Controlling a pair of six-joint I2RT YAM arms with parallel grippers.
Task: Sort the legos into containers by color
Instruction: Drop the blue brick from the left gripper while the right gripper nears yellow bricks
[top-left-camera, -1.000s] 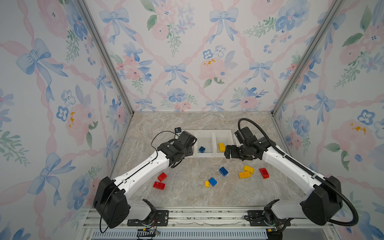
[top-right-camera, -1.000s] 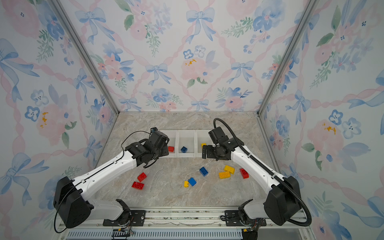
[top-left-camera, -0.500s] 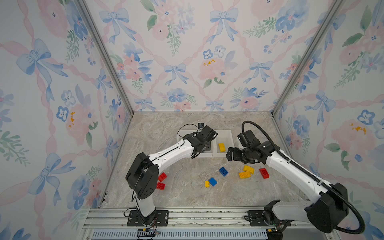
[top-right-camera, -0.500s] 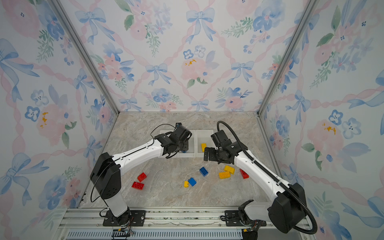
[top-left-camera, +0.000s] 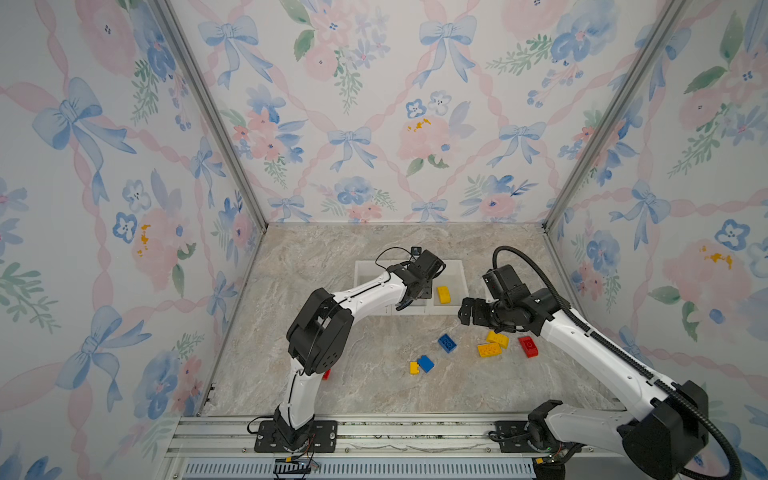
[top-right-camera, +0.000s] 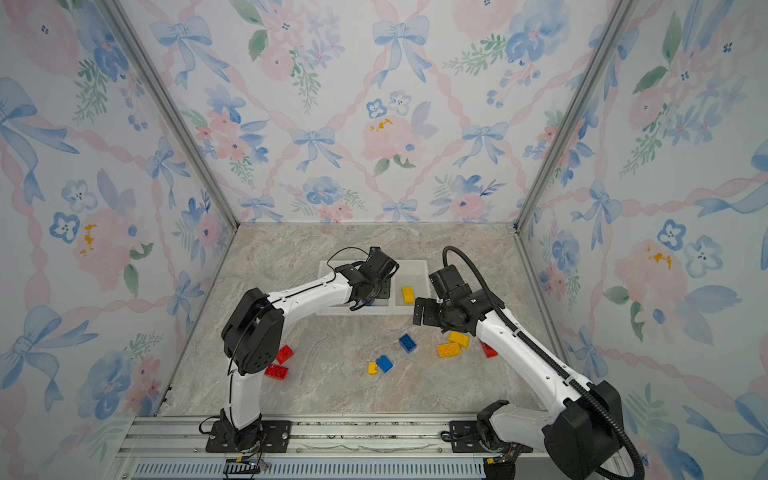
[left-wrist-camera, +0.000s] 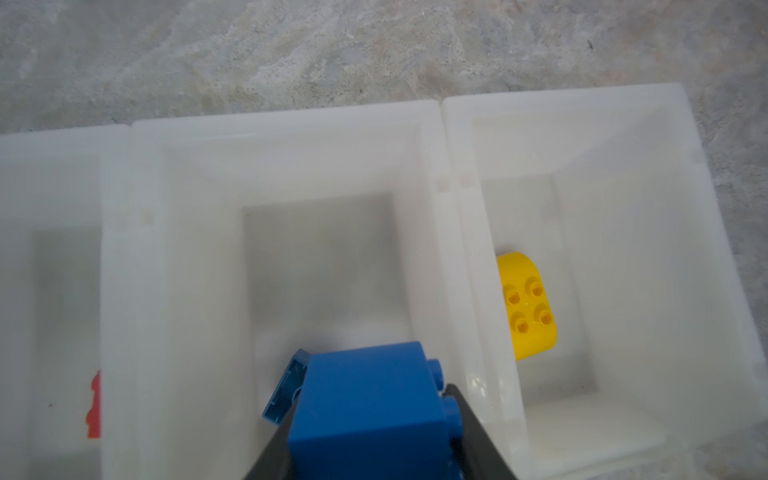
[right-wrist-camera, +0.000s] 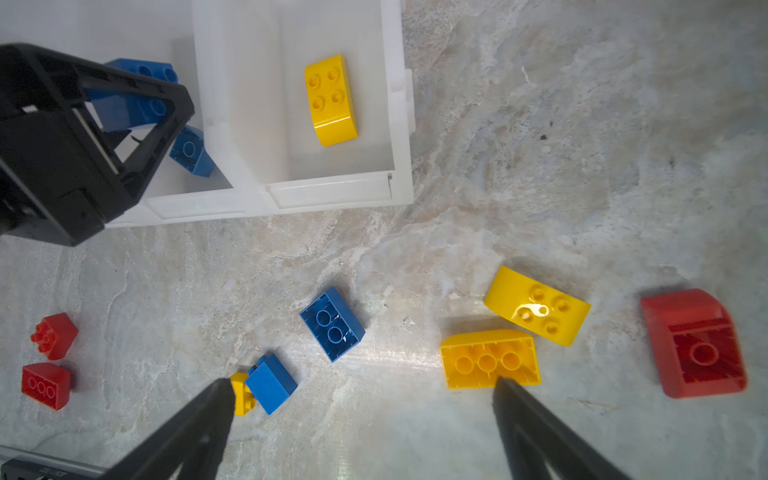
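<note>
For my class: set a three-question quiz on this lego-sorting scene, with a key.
1. True or false: the right gripper holds a yellow brick.
2. The left gripper holds a blue brick over which container? A: the red-brick one. B: the middle container. C: the yellow-brick one.
3. How many red bricks lie loose on the table?
Key: 1 false; 2 B; 3 three.

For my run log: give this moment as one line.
left gripper: shut on blue brick over middle bin | right gripper: open, empty
</note>
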